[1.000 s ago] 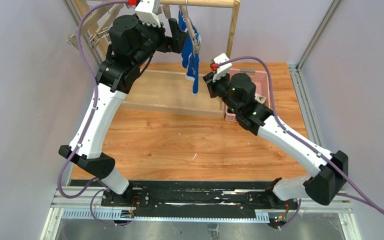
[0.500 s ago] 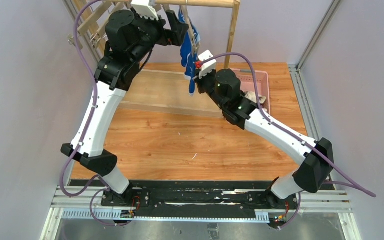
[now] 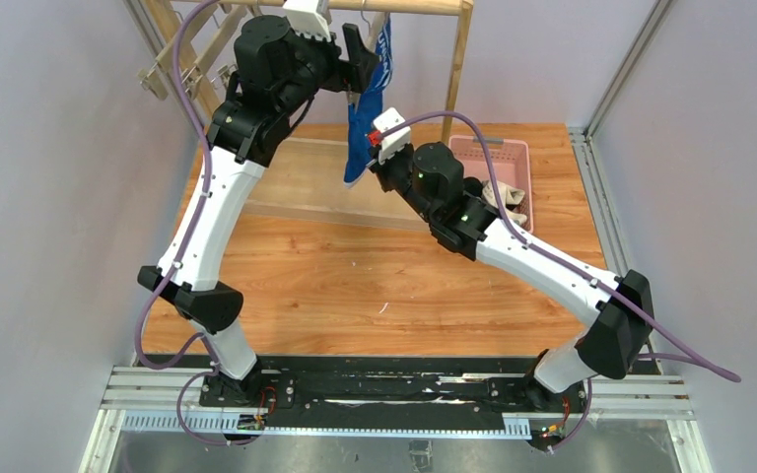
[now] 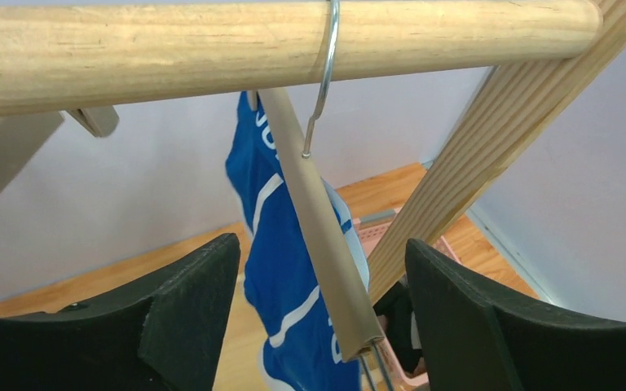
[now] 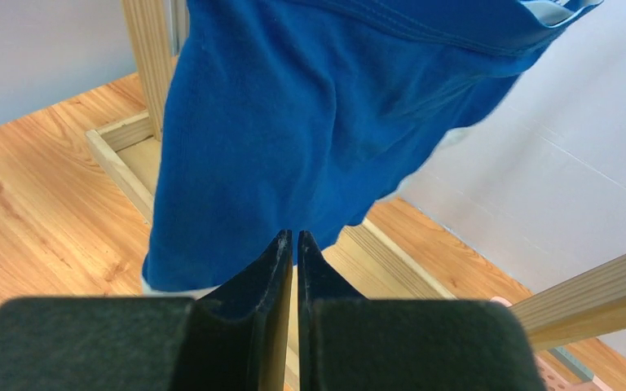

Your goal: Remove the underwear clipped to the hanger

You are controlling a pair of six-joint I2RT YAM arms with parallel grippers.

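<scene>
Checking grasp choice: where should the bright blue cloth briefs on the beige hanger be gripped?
Probably the loose bottom hem of the bright blue cloth briefs, from below: it hangs free, while the top lies along the beige hanger bar. The right gripper is at that hem.

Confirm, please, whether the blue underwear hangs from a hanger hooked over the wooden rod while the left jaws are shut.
Not quite: the left wrist view shows the left gripper with jaws wide open. The blue underwear does hang from a hanger hooked over the wooden rod.
</scene>
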